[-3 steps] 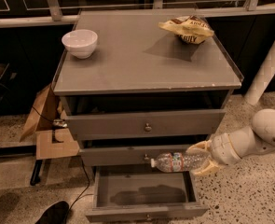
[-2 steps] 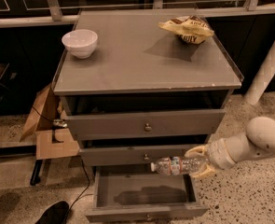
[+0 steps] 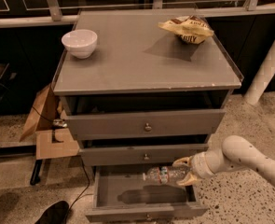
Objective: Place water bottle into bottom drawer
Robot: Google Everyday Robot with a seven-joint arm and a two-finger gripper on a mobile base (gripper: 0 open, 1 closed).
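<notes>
The water bottle (image 3: 165, 175) is a small clear crinkled bottle with a red-and-blue label band. It lies level, cap pointing left, held above the open bottom drawer (image 3: 144, 196). My gripper (image 3: 184, 172) comes in from the right and is shut on the bottle's base end. The drawer is pulled out; its grey floor shows the bottle's shadow and nothing else. The drawer's front (image 3: 146, 213) with a small knob sits at the frame's lower edge.
Two shallower grey drawers (image 3: 146, 124) sit above, slightly open. On the cabinet top (image 3: 141, 64) are a white bowl (image 3: 79, 42) and a crumpled chip bag (image 3: 187, 29). Cardboard (image 3: 44, 120) and a cable lie at left. A white post (image 3: 267, 69) stands at right.
The gripper and the bottle have moved lower and a little to the left, over the open bottom drawer. The bottle stays held and level.
</notes>
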